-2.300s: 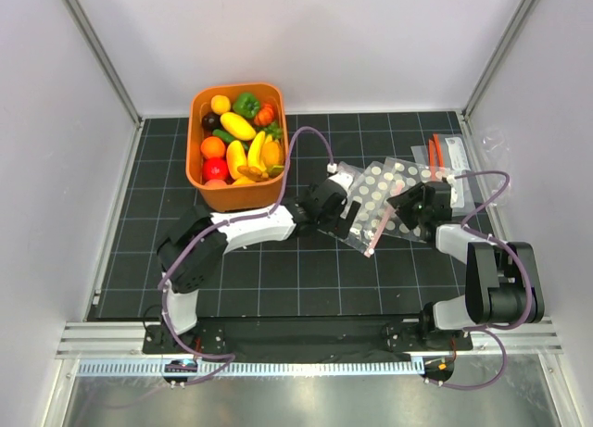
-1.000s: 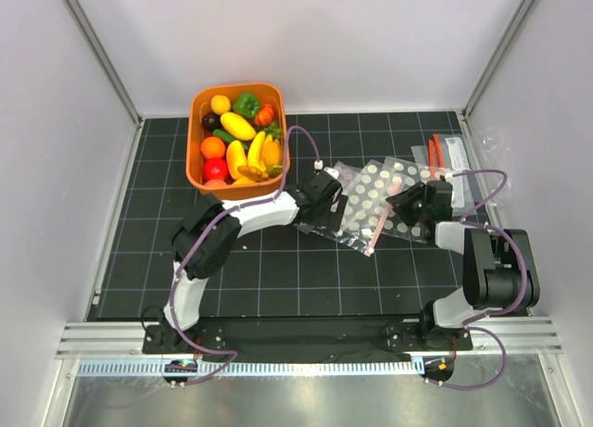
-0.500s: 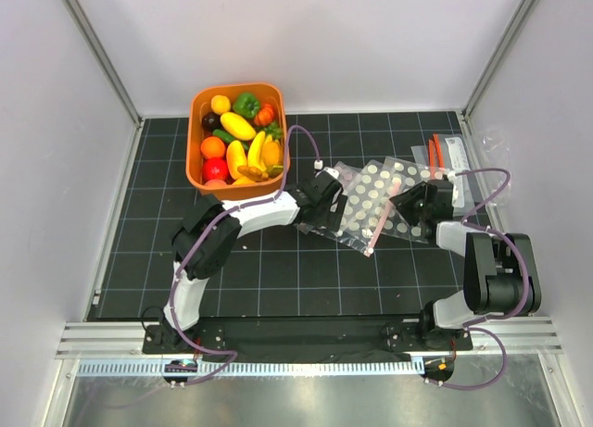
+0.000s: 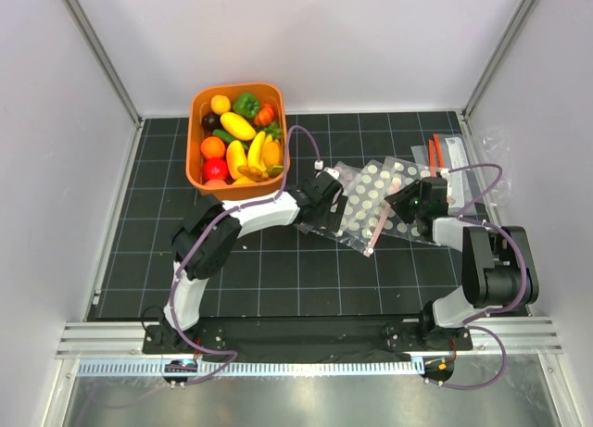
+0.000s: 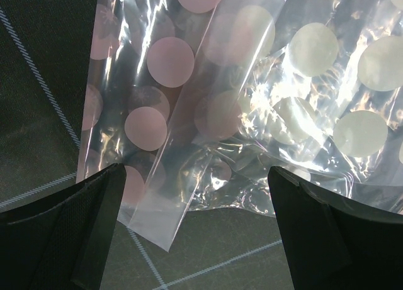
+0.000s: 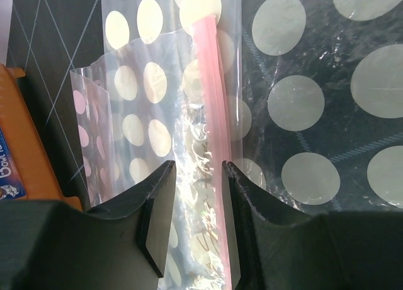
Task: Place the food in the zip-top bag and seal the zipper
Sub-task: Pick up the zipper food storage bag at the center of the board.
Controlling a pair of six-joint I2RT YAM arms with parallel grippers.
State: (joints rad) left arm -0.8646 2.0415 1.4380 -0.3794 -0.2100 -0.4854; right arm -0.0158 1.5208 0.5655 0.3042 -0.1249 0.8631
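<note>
The food point(image 4: 238, 142) lies heaped in the orange bin point(image 4: 194, 158) at the back left. The zip-top bag point(image 6: 189, 145) lies flat among polka-dotted bags at mid-right, and its pale pink zipper point(image 4: 380, 223) runs toward me. My right gripper point(image 4: 409, 201) hovers low over the bag with its jaws a narrow gap apart. In the right wrist view point(image 6: 197, 170) the zipper point(image 6: 211, 101) runs between the fingers. My left gripper point(image 4: 326, 202) is wide open and empty over the near-left edge of the bag pile point(image 5: 196, 177).
Polka-dotted bags point(image 4: 363, 197) overlap under and around both grippers, and also show in the left wrist view point(image 5: 302, 82). Small clear bags with red-orange strips point(image 4: 435, 154) lie at the back right. The bin stands just left of my left gripper.
The left arm has swung back toward the bin and settled at the pile's left edge. The right gripper has crept left over the pink strip. The bags have shifted slightly.
</note>
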